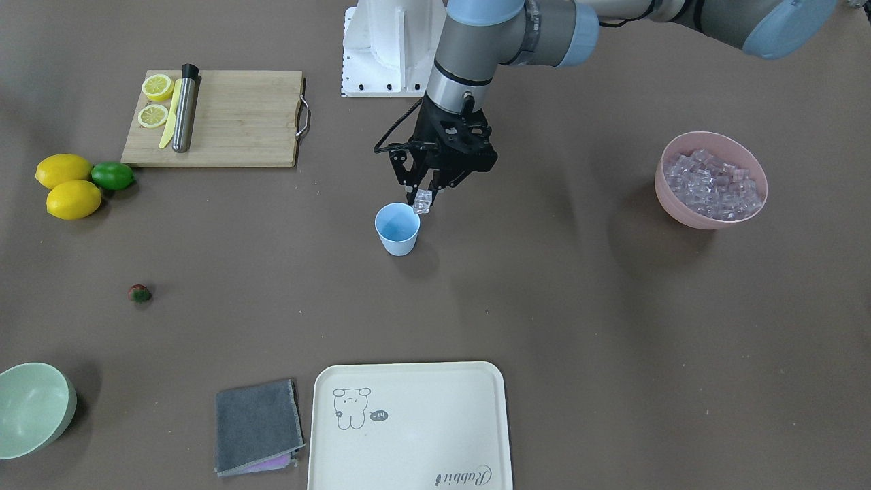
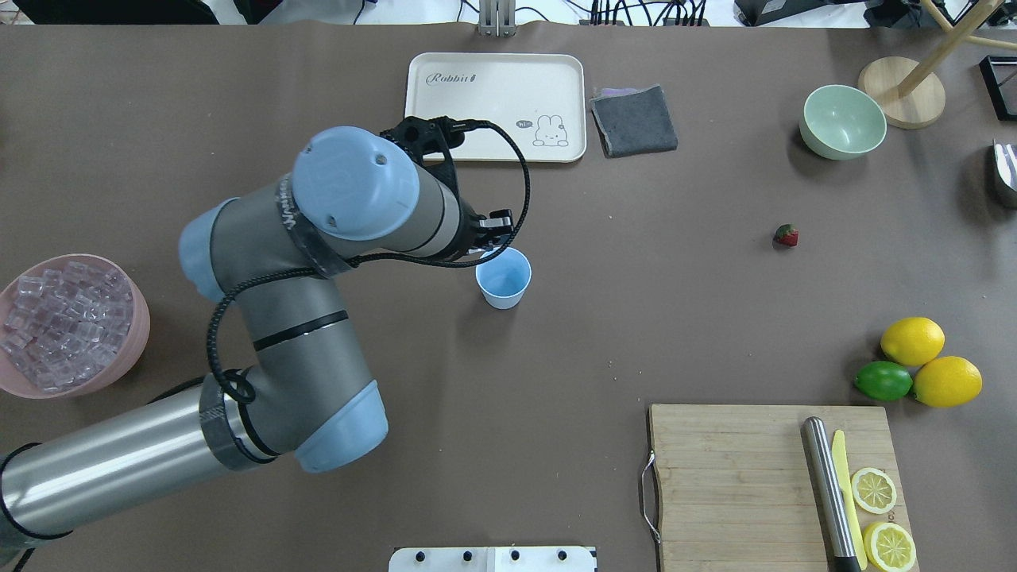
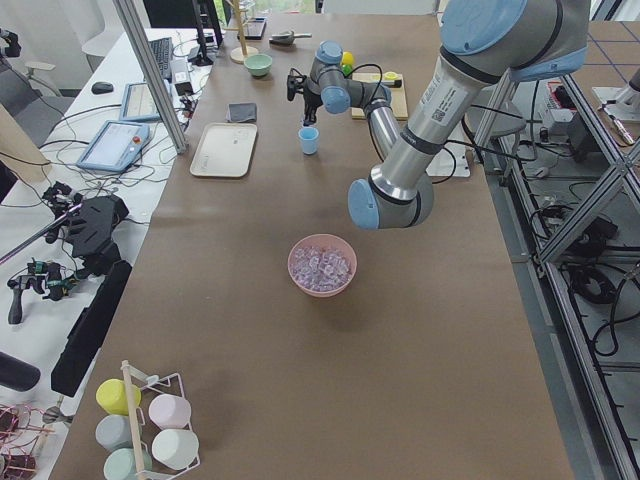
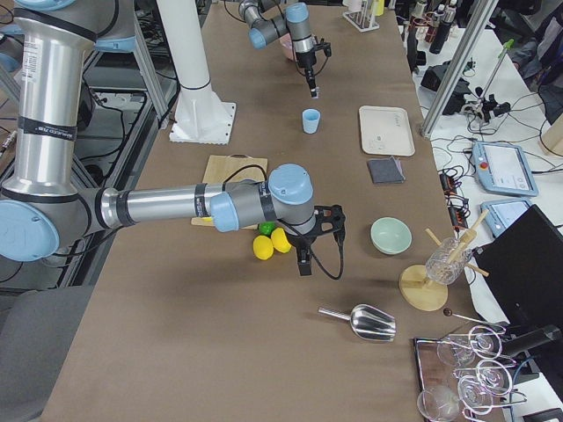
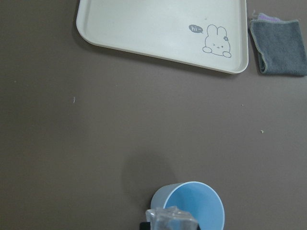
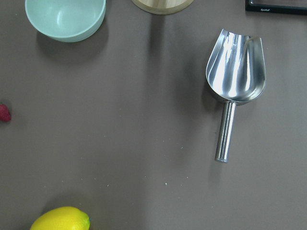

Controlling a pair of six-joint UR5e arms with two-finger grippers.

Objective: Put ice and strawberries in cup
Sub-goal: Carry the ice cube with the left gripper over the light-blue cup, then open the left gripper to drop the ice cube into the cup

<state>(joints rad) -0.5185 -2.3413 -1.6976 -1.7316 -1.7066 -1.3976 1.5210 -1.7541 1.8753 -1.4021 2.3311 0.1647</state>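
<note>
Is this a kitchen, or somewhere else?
Probably a robot lab, not a kitchen: the left pincer holds an ice cube by a cup, and tablets sit beside the table.

Cup mouth: cup is open on top; the left gripper, pinching an ice cube, hangs over its robot-side rim.
Cup surround: bare table on all sides.
Strawberry access: strawberry lies alone, well apart from lemons, lime and pale green bowl.
Pink bowl: open above.
Flat obstacles: tray, grey cloth, cutting board.
</note>
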